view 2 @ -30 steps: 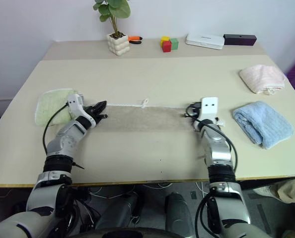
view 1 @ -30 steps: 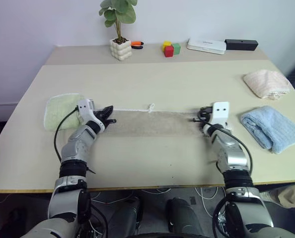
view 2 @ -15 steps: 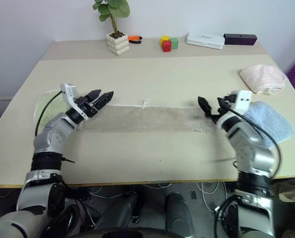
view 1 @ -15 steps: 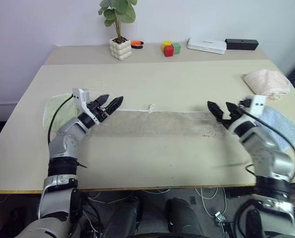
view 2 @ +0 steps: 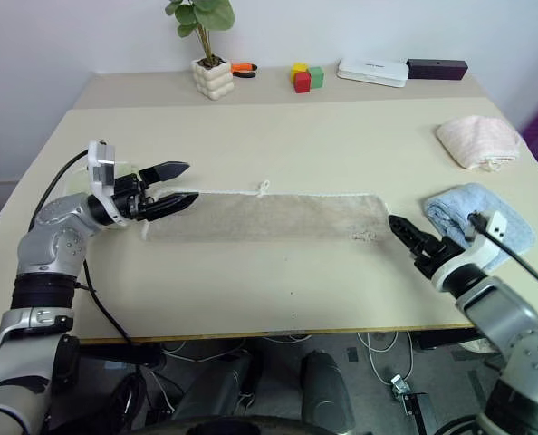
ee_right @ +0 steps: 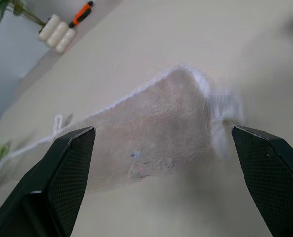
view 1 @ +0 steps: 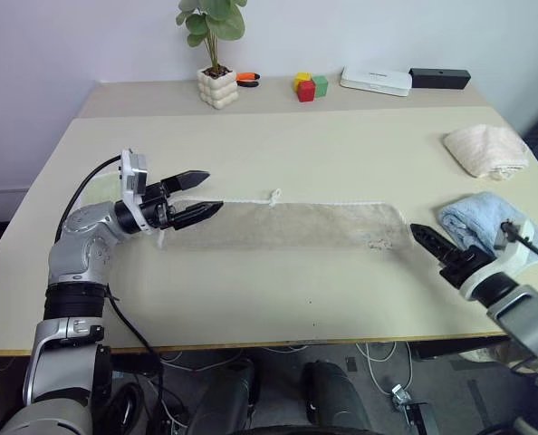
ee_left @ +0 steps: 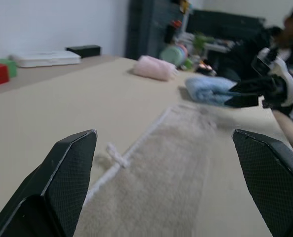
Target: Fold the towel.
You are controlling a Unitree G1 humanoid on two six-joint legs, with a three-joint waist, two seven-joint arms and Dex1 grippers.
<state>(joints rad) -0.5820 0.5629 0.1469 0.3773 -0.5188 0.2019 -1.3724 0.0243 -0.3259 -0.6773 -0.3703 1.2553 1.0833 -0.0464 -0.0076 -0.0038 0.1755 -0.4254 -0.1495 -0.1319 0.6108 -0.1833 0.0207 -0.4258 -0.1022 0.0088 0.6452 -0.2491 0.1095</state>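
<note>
Here, towel (view 1: 278, 224) flat in a long strip, left gripper (view 1: 199, 194) at its left end, right gripper (view 1: 429, 240) off its right end, both with fingers spread, holding nothing

Probably an office or lab: plain table (view 1: 278, 145), dark shelving (ee_left: 151, 24), cables.

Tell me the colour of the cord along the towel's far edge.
White, along the beige-tan towel; the right eye view shows it best.
</note>
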